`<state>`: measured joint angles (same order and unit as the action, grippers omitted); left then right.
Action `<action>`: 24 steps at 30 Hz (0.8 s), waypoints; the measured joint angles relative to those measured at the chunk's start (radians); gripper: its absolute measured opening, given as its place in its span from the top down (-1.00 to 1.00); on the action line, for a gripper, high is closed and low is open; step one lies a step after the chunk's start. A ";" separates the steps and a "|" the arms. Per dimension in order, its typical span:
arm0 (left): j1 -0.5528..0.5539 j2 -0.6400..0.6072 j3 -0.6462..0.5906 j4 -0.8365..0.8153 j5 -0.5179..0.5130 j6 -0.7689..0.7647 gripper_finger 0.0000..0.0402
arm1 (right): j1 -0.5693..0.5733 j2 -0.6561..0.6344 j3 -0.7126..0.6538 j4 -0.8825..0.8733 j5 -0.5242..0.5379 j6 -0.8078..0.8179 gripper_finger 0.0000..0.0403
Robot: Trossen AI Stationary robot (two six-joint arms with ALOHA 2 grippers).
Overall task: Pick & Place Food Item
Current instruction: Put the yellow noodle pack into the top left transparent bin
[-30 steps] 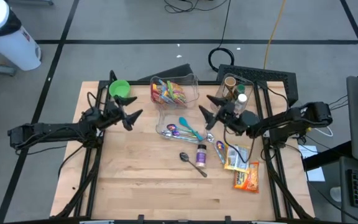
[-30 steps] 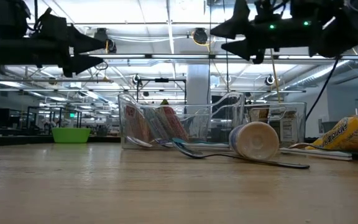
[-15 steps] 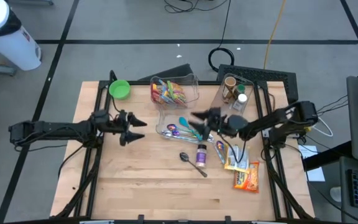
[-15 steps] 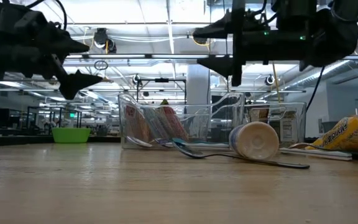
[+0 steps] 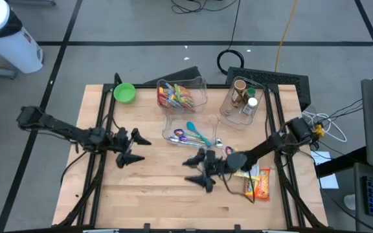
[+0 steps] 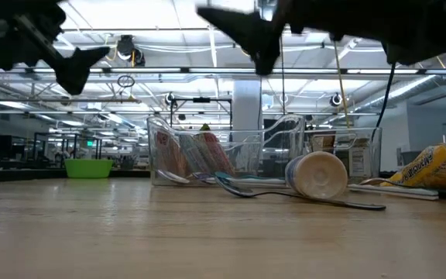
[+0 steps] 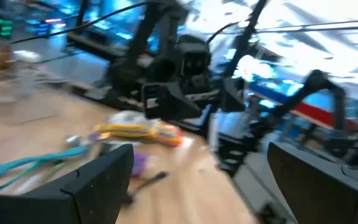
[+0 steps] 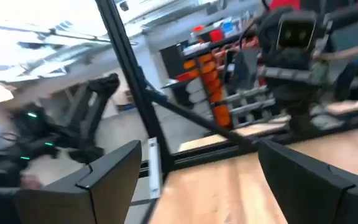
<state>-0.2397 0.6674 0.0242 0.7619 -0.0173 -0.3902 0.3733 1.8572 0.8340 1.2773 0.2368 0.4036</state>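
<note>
Your worktop (image 5: 147,194) carries everything, and nothing has been picked up yet, so the whole task looks to be ahead of you. Both arms reach in over its middle. At the far edge sit a clear bin (image 5: 181,95) of bright packets, a second bin (image 5: 241,97) with jars to its right, and a green bowl (image 5: 124,92) at the far left corner. A clear tray (image 5: 190,133) of spoons lies near the centre.

The food most within reach is the pair of snack packets (image 5: 254,183) lying flat at the right, near the edge of the boards. A small bottle on its side and a metal spoon (image 6: 300,194) show in the low view.

Your right tool (image 5: 199,171) hangs above the centre, just left of the packets, fingers spread and holding nothing. Your left tool (image 5: 131,147) waits over the left half, likewise spread and empty.

Still to do, by my reckoning: choose an item, grasp, carry, set down.
</note>
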 joint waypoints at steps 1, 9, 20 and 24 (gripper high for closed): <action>-0.026 0.000 0.000 0.009 -0.005 0.000 -0.89 | 0.017 0.016 0.028 -0.003 0.002 -0.028 -0.55; -0.169 0.001 0.000 0.000 -0.037 -0.031 -0.89 | 0.060 0.097 0.233 -0.126 0.189 -0.323 -0.55; -0.207 0.000 0.000 0.007 -0.107 0.100 -0.89 | -0.058 0.079 0.479 -0.905 0.208 -0.505 -0.55; -0.205 0.000 0.000 0.007 -0.218 0.151 -0.89 | -0.055 0.002 0.481 -1.146 0.209 -0.539 -0.55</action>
<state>-0.4445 0.6678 0.0242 0.7693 -0.2355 -0.2388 0.3187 1.8588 1.3151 0.1310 0.4456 -0.1357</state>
